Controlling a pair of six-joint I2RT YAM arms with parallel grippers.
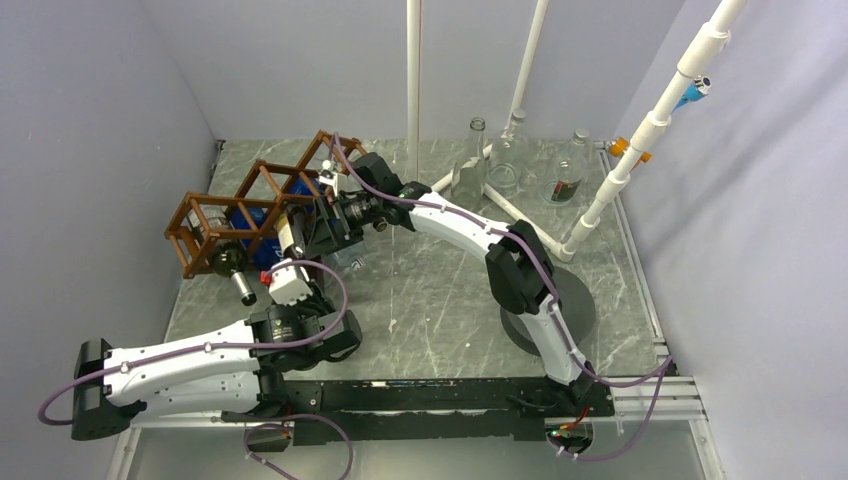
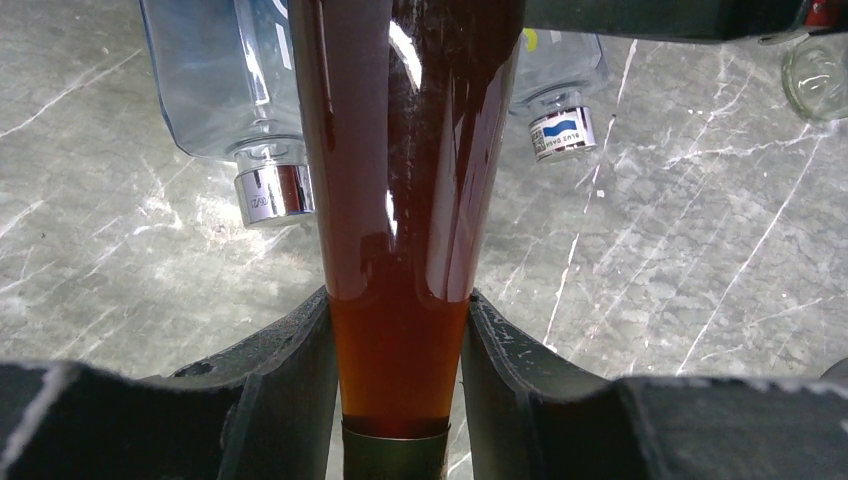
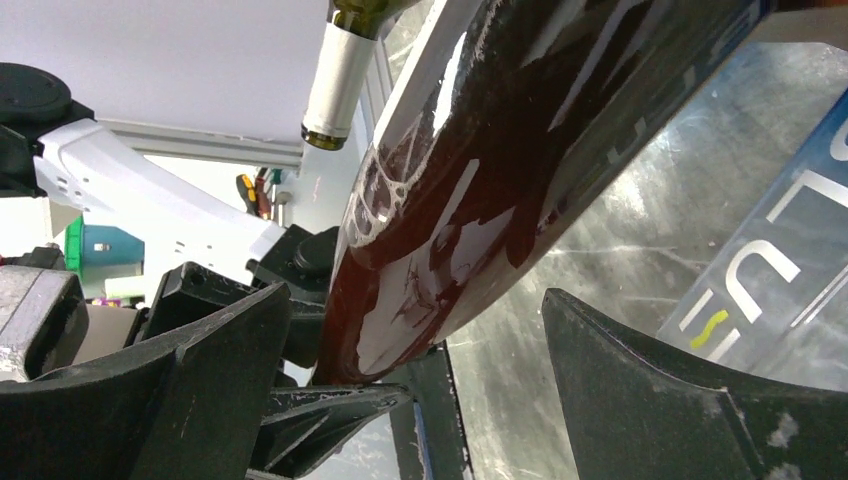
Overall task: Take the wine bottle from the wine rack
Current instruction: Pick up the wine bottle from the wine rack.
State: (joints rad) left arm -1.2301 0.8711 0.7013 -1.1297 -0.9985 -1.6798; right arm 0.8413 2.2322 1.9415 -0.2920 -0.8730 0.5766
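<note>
The wine bottle (image 1: 293,232), dark amber glass with a pale label, lies tilted in front of the brown wooden wine rack (image 1: 262,172). My left gripper (image 1: 288,270) is shut on its neck. In the left wrist view both pads press the amber neck (image 2: 400,150) just above the foil, the gripper (image 2: 398,300) centred on it. My right gripper (image 1: 318,222) stands open at the bottle's body. In the right wrist view the dark body (image 3: 500,150) runs between the spread jaws (image 3: 416,292), touching neither finger. I cannot tell whether the bottle still rests in a cell.
A second dark bottle neck (image 1: 240,285) sticks out of the rack's left cell, and a blue bottle (image 1: 255,225) lies inside. Clear capped bottles (image 2: 270,190) lie behind the held neck. Glass flasks (image 1: 505,160) and a white pipe frame (image 1: 620,170) stand at the back right.
</note>
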